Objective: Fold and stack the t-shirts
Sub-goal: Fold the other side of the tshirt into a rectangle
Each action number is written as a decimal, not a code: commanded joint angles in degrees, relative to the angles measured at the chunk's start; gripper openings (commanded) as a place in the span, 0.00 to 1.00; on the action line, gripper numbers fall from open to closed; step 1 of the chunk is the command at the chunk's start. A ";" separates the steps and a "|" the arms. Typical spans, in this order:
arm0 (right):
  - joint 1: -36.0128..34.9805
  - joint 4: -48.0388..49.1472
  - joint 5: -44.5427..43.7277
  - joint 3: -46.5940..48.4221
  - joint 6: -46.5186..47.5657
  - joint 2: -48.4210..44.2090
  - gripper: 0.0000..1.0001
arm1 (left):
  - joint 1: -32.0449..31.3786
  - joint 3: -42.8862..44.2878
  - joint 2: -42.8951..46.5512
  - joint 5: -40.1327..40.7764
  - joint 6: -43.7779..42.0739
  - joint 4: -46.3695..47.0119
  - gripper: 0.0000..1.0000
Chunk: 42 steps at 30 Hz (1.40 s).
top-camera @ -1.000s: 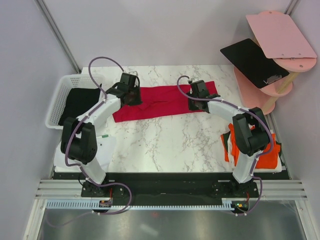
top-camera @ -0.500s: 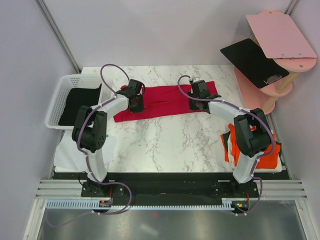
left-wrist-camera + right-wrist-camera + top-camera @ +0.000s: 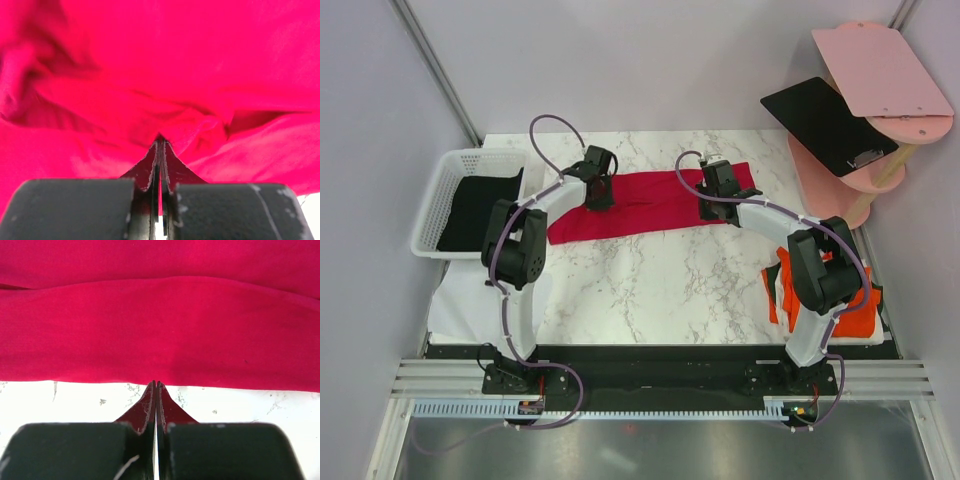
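Basket: one white plastic mesh basket at the far-left edge of the worktop.
Basket contents: one black t-shirt, crumpled, lying wholly inside.
Crimson shirt: one crimson t-shirt, laid as a long band across the far part of the worktop, between the two arms and clear of the basket.
Orange-red shirts: orange-red t-shirts piled at the near-right corner of the worktop, partly hidden behind the right arm; number in the pile cannot be told.
Left gripper: fingers pressed together, empty, just over a bunched fold of the crimson t-shirt near its left end; cloth puckered below the tips.
Right gripper: fingers pressed together, tips at the near hem of the crimson t-shirt toward its right end, bare marble on either side; whether the hem is pinched cannot be told.
Boards: two, one black board and one pink board, both tilted on the pink stand beyond the far-right corner.
Sheet: one white sheet, flat at the near-left corner, just beside the basket.
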<state>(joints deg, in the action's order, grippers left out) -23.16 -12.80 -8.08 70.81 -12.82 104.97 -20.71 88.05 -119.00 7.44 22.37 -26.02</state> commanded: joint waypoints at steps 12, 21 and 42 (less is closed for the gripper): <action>-0.31 1.55 -3.96 0.21 2.01 -0.73 0.00 | 0.23 23.57 -12.31 3.28 -1.72 -0.79 0.02; -0.13 1.64 -7.92 8.02 3.68 4.97 0.00 | 0.14 10.68 3.74 4.34 -3.30 1.85 0.02; 1.89 -0.74 -7.92 19.02 3.59 12.81 0.00 | -0.12 -0.61 1.50 0.73 -1.01 3.96 0.02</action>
<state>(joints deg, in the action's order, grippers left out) -21.82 -13.87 -15.33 87.46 -9.37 118.85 -20.67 85.54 -115.52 8.40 21.32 -24.53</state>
